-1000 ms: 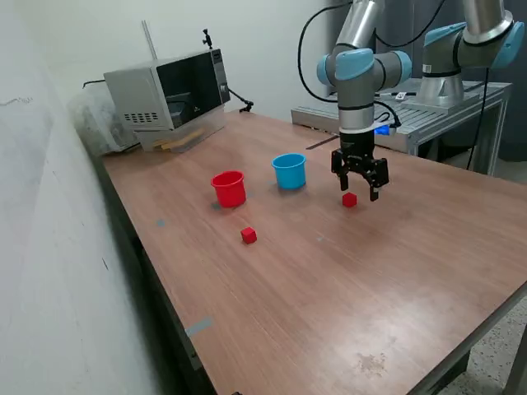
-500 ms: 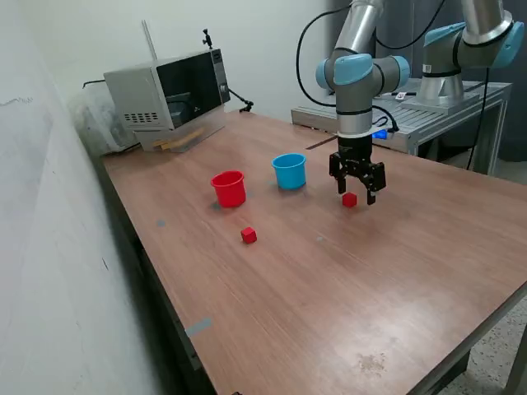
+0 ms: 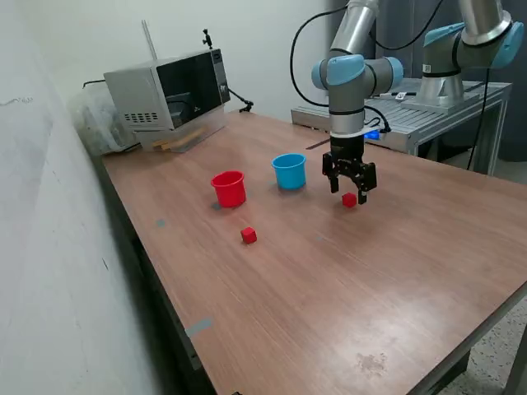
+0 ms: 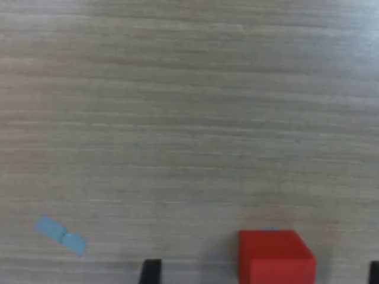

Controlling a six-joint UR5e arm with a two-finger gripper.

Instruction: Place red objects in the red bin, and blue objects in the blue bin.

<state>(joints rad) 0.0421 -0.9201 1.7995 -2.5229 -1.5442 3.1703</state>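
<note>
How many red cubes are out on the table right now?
2. One red cube lies under the open gripper; the other red cube sits in front of the red cup. Cup interiors are hidden.

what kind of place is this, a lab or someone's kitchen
Most likely a robotics lab or workshop, not a kitchen. A second robot arm stands on a metal frame bench behind the wooden table, cables run in the open, and a microwave sits on the table as a prop beside small cups and cubes.

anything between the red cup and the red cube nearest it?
Nothing. In the exterior view, only bare table runs from the red cup to that red cube. The other red cube sits under the gripper.
</note>
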